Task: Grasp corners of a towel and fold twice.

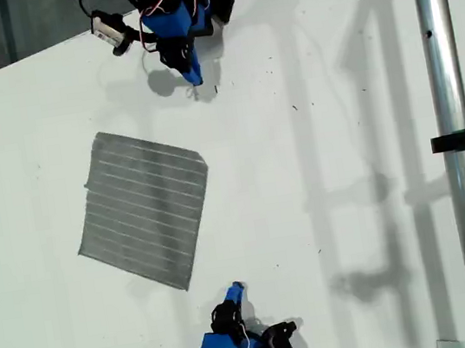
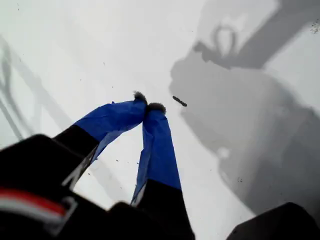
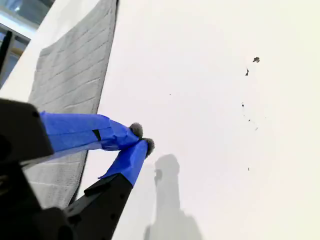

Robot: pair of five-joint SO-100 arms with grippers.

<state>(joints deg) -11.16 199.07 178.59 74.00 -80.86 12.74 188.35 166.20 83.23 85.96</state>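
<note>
The towel (image 1: 145, 206), grey with fine white stripes, lay spread flat and unfolded on the white table (image 1: 325, 151), towards the exterior view's left and turned slightly askew to the table's edges. All four of its corners rested on the surface: the far corner (image 1: 100, 134) and the corner (image 1: 205, 156) nearest the upper arm, the low corner (image 1: 185, 288) nearest the lower arm, and the outer corner (image 1: 79, 251) at the exterior view's left.

The first gripper (image 1: 193, 77) hung at the top of the exterior view, apart from the towel, over bare table beside its own shadow. Seen from its wrist camera, the first gripper (image 2: 149, 104) had its blue-taped jaws drawn together until the tips met, with nothing between them and a small dark mark (image 2: 179, 101) on the table just beyond.

The second gripper (image 1: 237, 290) sat at the bottom of the exterior view, near the towel's low corner but not touching it. Its own camera showed the second gripper (image 3: 142, 137) likewise pinched closed and empty, the towel (image 3: 70, 75) lying alongside.

A metal pole (image 1: 456, 149) ran down the exterior view's right.
</note>
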